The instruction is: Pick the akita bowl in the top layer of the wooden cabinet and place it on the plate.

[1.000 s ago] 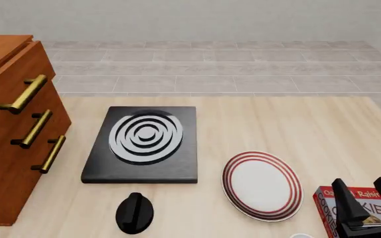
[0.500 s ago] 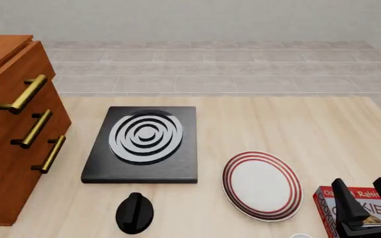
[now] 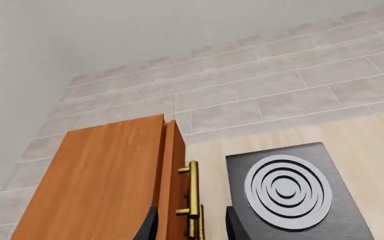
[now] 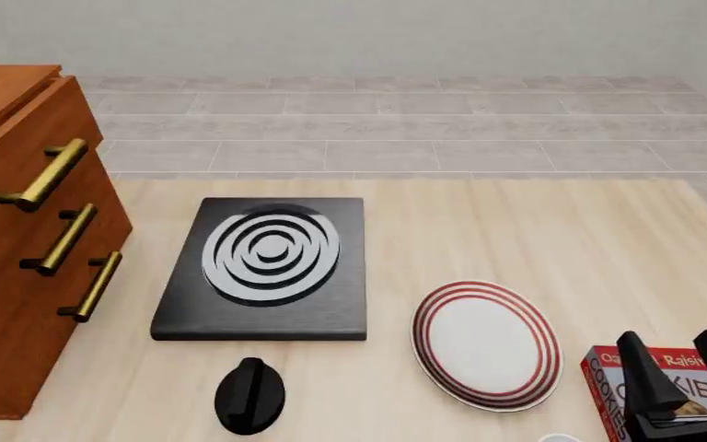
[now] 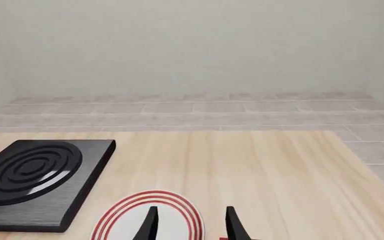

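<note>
Left wrist view: parted left end effector (image 3: pixel 190 227) is still away from the top layer (image 3: pixel 172 175) handle.

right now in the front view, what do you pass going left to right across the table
reddish-brown wooden cabinet with brass bar handles → black square stove with white spiral rings → round white plate with red rim rings → red cookie box

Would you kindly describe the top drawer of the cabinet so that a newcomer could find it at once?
Start at the large reddish-brown wooden cabinet on the table's left edge, beside the black square stove. Three brass bar handles run down its front. The top drawer is the one behind the highest, farthest handle, and it is shut.
</note>
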### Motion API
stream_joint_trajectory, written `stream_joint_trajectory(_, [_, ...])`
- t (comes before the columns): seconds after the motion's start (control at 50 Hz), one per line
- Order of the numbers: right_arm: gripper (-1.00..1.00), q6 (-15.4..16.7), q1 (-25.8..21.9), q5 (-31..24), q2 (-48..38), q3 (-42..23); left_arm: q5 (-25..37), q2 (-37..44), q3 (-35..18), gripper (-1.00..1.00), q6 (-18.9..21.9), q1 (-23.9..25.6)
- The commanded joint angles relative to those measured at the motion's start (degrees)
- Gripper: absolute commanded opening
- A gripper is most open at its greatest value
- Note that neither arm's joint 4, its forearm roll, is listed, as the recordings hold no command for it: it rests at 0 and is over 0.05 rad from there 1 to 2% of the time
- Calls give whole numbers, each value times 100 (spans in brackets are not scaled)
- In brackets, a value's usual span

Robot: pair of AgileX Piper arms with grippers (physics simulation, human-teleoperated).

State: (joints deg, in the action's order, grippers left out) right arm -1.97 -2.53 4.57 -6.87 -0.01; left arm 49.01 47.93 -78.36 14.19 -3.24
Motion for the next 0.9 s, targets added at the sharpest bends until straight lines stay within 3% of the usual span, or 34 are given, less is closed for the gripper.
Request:
stream_joint_trajectory(0.02, [100,0,12,-70,88,0,500,457,-319,100,-250,-86])
stream_joint_trajectory(0.14, [100,-5,-1,-168,177,0,524,613,-252,100,-120,-484])
stream_joint_trajectory(0.36, [100,-5,12,-47,54,0,487,883,-147,100,-140,-758])
stream_joint_trajectory(0.9, [100,35,9,-88,68,0,-9,1032,728,100,93,-871])
